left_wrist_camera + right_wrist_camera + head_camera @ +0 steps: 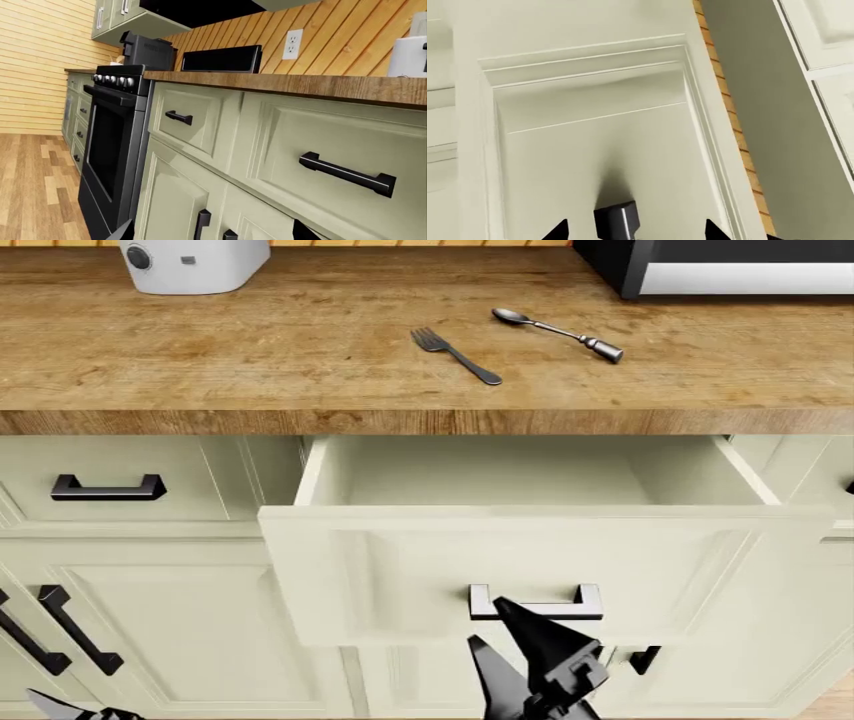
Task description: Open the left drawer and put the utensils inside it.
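The middle drawer [534, 490], centre of the head view, stands pulled out; its cream interior holds nothing. The fork [455, 354] and spoon [558, 334] lie apart on the wooden counter [267, 350] above it, upper centre. The right gripper [534, 660], lower centre, is spread wide just below the drawer handle [535, 603], grasping nothing. The left gripper [74, 708] barely shows at lower left; its state cannot be told. No legible writing.
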Controlling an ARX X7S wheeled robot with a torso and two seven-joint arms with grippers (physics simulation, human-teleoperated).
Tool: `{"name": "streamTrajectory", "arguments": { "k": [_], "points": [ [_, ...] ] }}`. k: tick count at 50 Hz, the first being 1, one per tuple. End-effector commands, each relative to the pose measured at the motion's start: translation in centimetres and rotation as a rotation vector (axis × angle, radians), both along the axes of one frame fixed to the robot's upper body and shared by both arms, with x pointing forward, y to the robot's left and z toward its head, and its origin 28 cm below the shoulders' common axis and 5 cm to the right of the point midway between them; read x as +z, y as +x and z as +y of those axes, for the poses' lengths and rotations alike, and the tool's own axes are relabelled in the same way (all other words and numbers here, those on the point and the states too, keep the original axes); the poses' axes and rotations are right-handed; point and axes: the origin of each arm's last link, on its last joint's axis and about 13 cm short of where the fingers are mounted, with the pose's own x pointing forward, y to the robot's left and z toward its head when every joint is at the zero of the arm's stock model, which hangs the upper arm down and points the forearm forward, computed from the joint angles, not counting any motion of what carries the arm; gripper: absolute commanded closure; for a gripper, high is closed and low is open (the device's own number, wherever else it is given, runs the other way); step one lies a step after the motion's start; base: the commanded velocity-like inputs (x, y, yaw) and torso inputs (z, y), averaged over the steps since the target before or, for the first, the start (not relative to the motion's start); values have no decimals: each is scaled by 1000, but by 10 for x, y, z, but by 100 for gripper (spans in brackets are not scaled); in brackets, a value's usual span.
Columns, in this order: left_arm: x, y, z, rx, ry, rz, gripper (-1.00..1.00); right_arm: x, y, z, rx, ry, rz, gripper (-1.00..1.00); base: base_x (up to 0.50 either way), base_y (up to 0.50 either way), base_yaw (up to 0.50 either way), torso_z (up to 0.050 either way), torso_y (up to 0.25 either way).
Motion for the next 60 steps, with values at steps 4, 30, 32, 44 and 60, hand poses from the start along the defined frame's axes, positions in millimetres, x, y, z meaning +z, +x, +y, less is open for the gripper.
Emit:
{"name": "streamTrajectory", "arguments": {
  "k": [4,30,32,44,60],
  "points": [
    [0,0,0,-1,0,1,-100,17,-9,4,36,75,-80,-100,0,0,0,0,0],
    [-1,-1,0,2,-2,2,-100,62,-27,3,78,319,-197,-100,0,0,0,0,0],
    [-1,-1,0,2,-2,2,-100,66,-26,3,76,360,-207,-100,0,0,0,0,0],
    [1,0,0,0,13,-3,-100,78,-31,2,88,448,-237,-100,0,0,0,0,0],
    [3,-2,0,-2,32,-24,-100,89,-39,1,97,498,-285,-100,0,0,0,0,0]
  ]
}}
